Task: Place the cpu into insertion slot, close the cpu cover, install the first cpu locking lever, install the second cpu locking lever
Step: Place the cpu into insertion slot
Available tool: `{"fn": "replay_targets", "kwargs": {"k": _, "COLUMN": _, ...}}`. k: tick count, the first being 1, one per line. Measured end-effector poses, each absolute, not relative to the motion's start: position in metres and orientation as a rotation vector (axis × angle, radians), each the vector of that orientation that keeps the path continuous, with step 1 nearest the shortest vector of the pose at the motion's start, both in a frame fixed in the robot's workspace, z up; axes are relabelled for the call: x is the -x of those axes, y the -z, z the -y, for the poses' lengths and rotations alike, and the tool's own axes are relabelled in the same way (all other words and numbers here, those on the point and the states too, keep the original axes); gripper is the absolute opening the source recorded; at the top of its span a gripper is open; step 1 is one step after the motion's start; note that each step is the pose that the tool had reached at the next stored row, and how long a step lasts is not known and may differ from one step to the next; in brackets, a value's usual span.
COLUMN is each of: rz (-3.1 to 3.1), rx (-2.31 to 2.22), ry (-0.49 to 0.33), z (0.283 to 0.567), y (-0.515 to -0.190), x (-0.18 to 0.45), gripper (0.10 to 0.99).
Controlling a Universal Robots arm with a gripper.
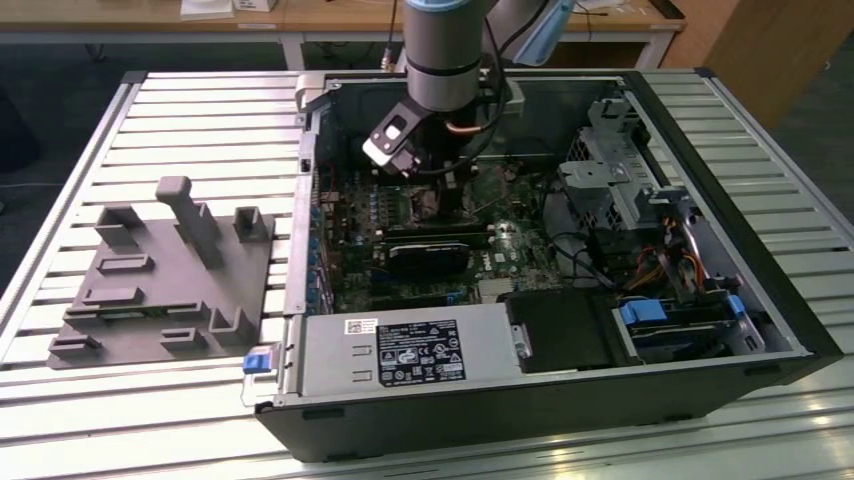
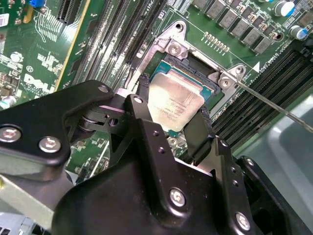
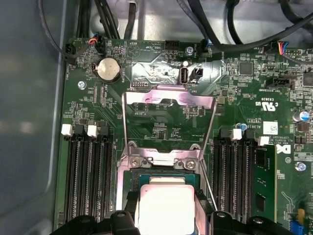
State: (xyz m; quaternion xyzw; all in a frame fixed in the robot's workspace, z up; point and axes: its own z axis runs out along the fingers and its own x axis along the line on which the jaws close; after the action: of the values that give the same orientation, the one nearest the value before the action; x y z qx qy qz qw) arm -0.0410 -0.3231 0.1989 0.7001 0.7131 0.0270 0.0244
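Silvery-beige metal is showing between my jaws: my gripper (image 2: 173,111) is clamping the cpu (image 2: 177,100) by two opposite edges, just under my fingertips, over the socket (image 2: 193,63) and possibly touching it. I am judging placement as the step in hand. The cpu cover (image 3: 168,98) is lying open just beyond my tips, so releasing is calling for a flat, square seat.

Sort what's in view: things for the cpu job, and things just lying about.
Job: cpu, held in the gripper at the socket; cpu cover, open; lever.
Lying about: grey fixture; power supply; black card; coin cell; memory stick.
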Motion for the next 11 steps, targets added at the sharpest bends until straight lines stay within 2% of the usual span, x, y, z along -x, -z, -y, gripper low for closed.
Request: {"fn": "replay_targets", "kwargs": {"k": 11, "rz": -2.208, "rx": -2.168, "ry": -0.078, "z": 0.3209, "y": -0.1936, "x": 0.0411, "gripper": 0.533}}
